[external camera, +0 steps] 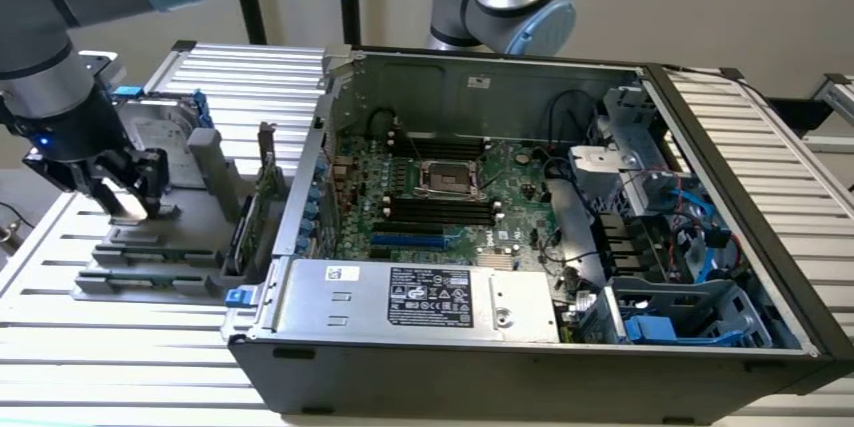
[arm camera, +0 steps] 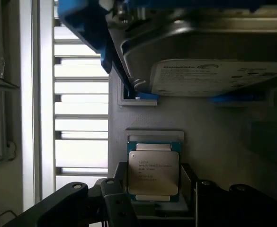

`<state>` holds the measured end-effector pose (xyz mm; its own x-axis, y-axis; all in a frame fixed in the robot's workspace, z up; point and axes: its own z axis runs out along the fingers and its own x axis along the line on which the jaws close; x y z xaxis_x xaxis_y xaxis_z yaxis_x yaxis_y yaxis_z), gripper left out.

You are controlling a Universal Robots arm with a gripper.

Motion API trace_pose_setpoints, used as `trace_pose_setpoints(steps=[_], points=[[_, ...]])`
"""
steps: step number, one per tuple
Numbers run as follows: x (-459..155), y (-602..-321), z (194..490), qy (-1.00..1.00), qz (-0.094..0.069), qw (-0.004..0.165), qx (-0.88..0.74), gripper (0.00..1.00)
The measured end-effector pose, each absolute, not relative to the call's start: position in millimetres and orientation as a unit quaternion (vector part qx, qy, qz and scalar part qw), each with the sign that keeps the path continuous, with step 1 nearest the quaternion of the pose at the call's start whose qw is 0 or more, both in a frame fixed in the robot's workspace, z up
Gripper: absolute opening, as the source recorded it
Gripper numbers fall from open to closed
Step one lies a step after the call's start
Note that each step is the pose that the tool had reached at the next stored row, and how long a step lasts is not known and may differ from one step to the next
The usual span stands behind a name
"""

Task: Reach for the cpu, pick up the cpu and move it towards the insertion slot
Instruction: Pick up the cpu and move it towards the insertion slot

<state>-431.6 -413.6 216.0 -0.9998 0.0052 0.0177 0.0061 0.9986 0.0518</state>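
Item: the cpu (arm camera: 153,172), a small flat square chip with a silver-white metal top face bearing fine print, edged in blue-green. It is flat between the gripper's fingers, at a pale grey moulded parts holder (external camera: 147,269), outside the computer case. Robot gripper (external camera: 130,199), black, two-fingered: lowered over the holder, its dark fingers (arm camera: 117,201) one on each side of the chip; whether they touch its edges cannot be told. Just beyond the chip on the holder stands a larger silver hard drive with blue rails (arm camera: 200,56), upright. Holder rests on a white slatted metal table (external camera: 107,372), at the exterior view's left. Beside it, toward the exterior view's right, is an open dark grey computer case (external camera: 400,372) containing a green motherboard (external camera: 514,202). The insertion slot (external camera: 451,179), a square socket with a shiny silver frame and dark centre, sits on that board, well apart from the chip, with long black memory slots (external camera: 434,212) just beside it. A silver labelled power supply box (external camera: 414,297) occupies the case's near side.
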Motion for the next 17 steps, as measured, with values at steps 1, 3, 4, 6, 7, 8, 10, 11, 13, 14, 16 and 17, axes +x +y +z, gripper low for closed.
trace_pose_setpoints(steps=[1,3,4,6,7,8,10,11,13,14,16,17], points=[[-431,-414,221,-1.000,-0.026,0.009,-0.003,0.54],[-430,-414,230,-1.000,-0.026,0.010,-0.003,0.54],[-428,-414,234,-1.000,-0.026,0.010,-0.003,0.54],[-427,-414,243,-1.000,-0.026,0.010,-0.003,0.54],[-426,-414,248,-1.000,-0.026,0.010,-0.003,0.54],[-424,-414,253,-1.000,-0.026,0.010,-0.003,0.54],[-422,-414,262,-1.000,-0.026,0.010,-0.003,0.54],[-421,-414,266,-1.000,-0.026,0.011,-0.003,0.54],[-418,-414,275,-1.000,-0.026,0.011,-0.003,0.54],[-417,-414,280,-1.000,-0.026,0.011,-0.004,0.54],[-414,-414,289,-1.000,-0.026,0.011,-0.004,0.54],[-412,-414,293,-1.000,-0.026,0.011,-0.004,0.54]])
